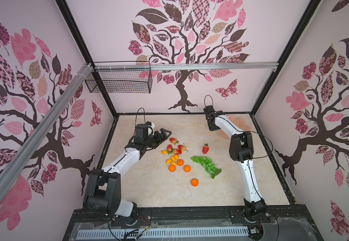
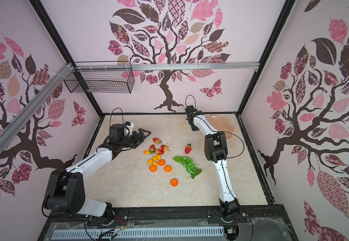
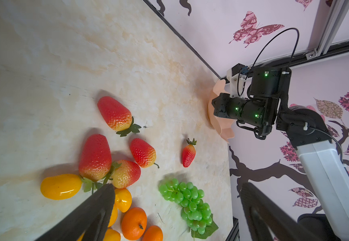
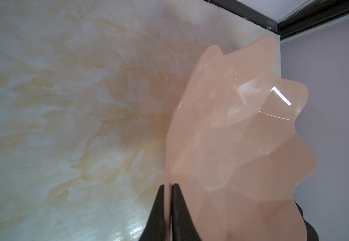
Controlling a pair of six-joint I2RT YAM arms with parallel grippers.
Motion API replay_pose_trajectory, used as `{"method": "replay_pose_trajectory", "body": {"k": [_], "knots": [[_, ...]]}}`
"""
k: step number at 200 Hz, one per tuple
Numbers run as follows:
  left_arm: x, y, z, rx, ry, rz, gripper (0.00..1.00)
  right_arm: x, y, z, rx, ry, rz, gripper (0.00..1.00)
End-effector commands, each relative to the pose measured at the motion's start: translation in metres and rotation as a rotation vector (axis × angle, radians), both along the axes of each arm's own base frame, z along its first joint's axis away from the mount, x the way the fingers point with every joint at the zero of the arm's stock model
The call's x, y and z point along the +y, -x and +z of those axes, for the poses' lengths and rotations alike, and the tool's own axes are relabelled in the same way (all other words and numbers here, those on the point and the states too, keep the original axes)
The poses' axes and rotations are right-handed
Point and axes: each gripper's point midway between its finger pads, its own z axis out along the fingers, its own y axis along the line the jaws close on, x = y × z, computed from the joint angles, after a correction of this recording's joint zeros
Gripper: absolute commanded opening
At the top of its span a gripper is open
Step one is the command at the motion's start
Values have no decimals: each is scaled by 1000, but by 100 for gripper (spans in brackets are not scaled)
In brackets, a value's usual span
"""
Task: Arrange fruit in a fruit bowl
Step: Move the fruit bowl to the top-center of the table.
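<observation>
1. Table [image 1: 148, 187]: pale marbled top, walled on three sides. All the fruit lies loose near the middle, none of it in the dish yet.
2. Fruit bowl [image 4: 252, 146]: shallow peach-pink dish with a wavy rim, in the far right corner close to the walls, well apart from the fruit. Cannot tell whether flat on the table or slightly raised.
3. Right gripper [image 4: 170, 187]: jaws closed thin on the near rim of the bowl. Likely step: drawing the bowl out of the corner toward the fruit. Best slid low and slow, not lifted. Glossy thin rim, apt to slip or tip under a one-edge pinch.
4. Left gripper [image 1: 164, 136]: jaws wide apart, holding nothing, hanging just beside the strawberries. Best kept out of the bowl's path.
5. Grape bunch [image 1: 206, 163]: green, leaf at one end, the fruit nearest the right arm. Stop the bowl short of it.
6. Strawberries [image 1: 205, 148]: five, one set apart.
7. Tangerines [image 1: 187, 168]: four.
8. Tomatoes [image 1: 164, 152]: small yellow ovals, clustered.
</observation>
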Motion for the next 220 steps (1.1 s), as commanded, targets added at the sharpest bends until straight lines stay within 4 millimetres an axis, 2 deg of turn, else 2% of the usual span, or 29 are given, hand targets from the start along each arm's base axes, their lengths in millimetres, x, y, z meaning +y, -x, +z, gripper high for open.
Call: {"method": "replay_pose_trajectory", "body": {"k": [1,23,56,140,220], "knots": [[9,3,10,-31,-16,27,98,13,5,14,-12,-53,24,6],[20,9,8,-24,-32,65,98,24,7,24,-34,-59,54,6],[37,20,6,-19,-51,118,98,47,20,21,-20,-61,118,6],[64,47,-3,7,-121,193,98,133,49,15,10,-60,321,6],[84,72,-10,20,-175,266,98,209,89,10,47,-97,550,7]]}}
